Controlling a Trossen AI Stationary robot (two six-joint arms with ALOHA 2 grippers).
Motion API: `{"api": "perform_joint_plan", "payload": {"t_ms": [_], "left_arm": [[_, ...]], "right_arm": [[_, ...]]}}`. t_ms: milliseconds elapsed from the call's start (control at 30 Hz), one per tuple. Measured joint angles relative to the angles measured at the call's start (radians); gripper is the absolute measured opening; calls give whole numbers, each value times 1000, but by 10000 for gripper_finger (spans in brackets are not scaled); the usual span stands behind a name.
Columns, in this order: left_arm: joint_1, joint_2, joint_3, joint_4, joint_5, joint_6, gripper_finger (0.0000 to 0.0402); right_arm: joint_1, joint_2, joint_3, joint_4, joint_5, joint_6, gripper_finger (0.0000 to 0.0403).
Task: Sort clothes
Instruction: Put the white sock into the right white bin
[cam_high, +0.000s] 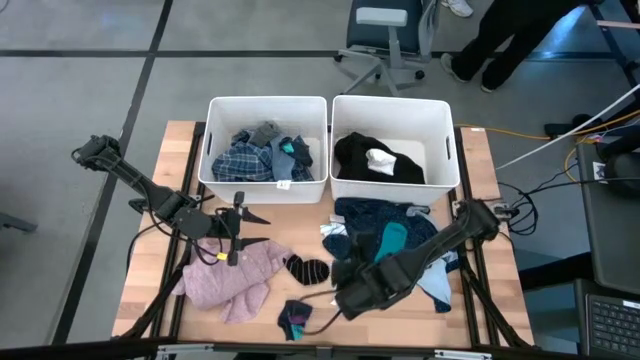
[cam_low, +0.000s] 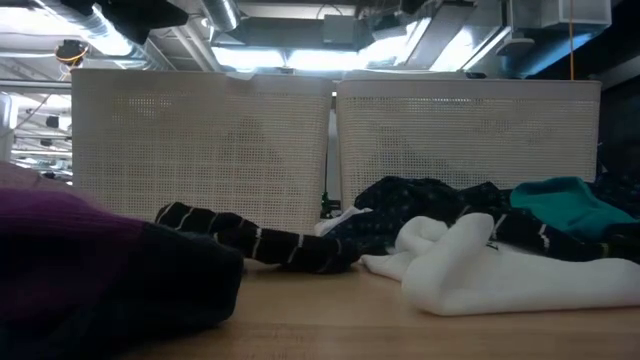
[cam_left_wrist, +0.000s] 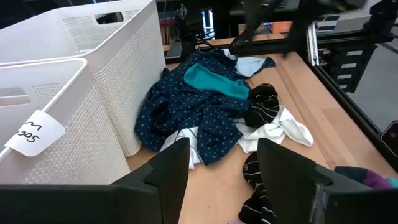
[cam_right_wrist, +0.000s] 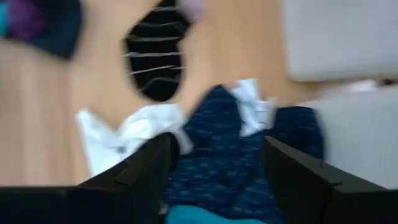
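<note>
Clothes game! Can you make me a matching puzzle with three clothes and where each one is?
Things:
1. blue plaid shirt
2. black and white pieces
3. pink fuzzy top

Places:
A. on the table, under the left end effector
B. in the left bin
C. in the right bin

Pairs: 1-B, 2-C, 3-A

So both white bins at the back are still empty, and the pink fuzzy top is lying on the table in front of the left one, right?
Not quite: the high view shows both bins already hold clothes, plaid and grey pieces in the left, black and white in the right. The pink fuzzy top does lie on the table before the left one.
</note>
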Motion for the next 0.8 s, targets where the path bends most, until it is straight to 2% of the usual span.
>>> {"api": "perform_joint_plan", "payload": {"t_ms": [333,633,800], "left_arm": [[0,0,0,2,0,-9,180],[0,0,0,1,0,-5,180],[0,0,0,0,0,2,180]], "right_arm": [[7,128,0,98,-182,-114,241],[5,207,0,181,-249,-173,204],[6,220,-78,187,-300,-169,198]]}}
